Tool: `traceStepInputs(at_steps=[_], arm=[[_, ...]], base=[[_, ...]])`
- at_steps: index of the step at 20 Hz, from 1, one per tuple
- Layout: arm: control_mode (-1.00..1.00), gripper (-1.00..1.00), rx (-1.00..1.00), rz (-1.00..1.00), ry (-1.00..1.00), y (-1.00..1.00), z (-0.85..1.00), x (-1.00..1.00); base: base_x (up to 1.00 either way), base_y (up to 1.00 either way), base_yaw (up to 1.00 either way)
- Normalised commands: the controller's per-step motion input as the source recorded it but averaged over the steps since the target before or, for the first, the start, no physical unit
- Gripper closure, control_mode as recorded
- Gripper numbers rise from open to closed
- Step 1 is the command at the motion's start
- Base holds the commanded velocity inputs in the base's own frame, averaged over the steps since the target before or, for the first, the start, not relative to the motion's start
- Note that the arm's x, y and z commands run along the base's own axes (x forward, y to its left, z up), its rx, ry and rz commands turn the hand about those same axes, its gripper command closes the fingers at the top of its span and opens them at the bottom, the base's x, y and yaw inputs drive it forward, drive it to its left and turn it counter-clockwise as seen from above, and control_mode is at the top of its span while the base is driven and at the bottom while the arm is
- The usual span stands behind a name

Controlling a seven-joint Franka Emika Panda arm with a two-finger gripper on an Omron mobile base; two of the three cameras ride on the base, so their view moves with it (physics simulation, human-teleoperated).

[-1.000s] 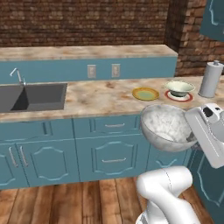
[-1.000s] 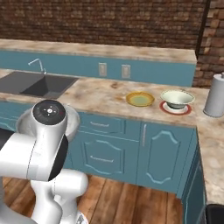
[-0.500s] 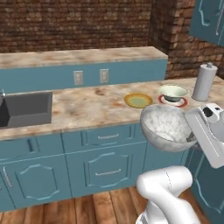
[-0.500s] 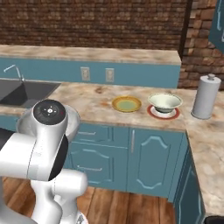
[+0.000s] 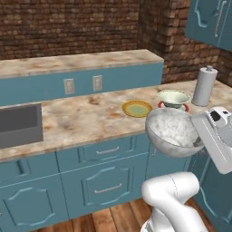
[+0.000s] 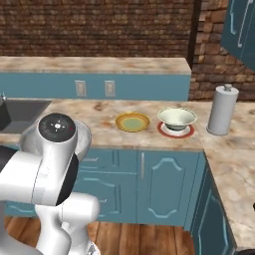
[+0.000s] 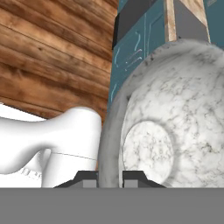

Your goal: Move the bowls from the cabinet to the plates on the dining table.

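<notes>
The grey-white marbled stone bowl (image 5: 171, 132) hangs in the air in front of the counter, its rim clenched by the gripper (image 7: 110, 178). Carrying step: next, over the yellow-orange-rimmed plate (image 5: 137, 108) at eleven o'clock; the pale yellow-green bowl (image 6: 176, 117) occupies the red-rimmed plate (image 6: 175, 131).

No readable txt, labels, brands, nos. or signs anywhere: nothing legible on tabletop, walls, doors or dishes in either base view, nor in hand view.

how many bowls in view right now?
2. The marbled bowl is held by the tool in front of the counter; the pale green bowl sits on the red-rimmed plate.
</notes>
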Motion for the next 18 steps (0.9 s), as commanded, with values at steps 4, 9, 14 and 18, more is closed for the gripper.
traceStepInputs(at_steps=[4, 9, 14, 18], arm=[[1.0, 1.0, 0.0, 0.0, 0.0, 0.0, 0.0, 0.0], [1.0, 1.0, 0.0, 0.0, 0.0, 0.0, 0.0, 0.0], [1.0, 1.0, 0.0, 0.0, 0.0, 0.0, 0.0, 0.0], [1.0, 1.0, 0.0, 0.0, 0.0, 0.0, 0.0, 0.0]], base=[[0.22, 0.45, -0.23], [0.08, 0.46, -0.19], [0.0, 0.33, -0.11], [0.01, 0.31, -0.11]])
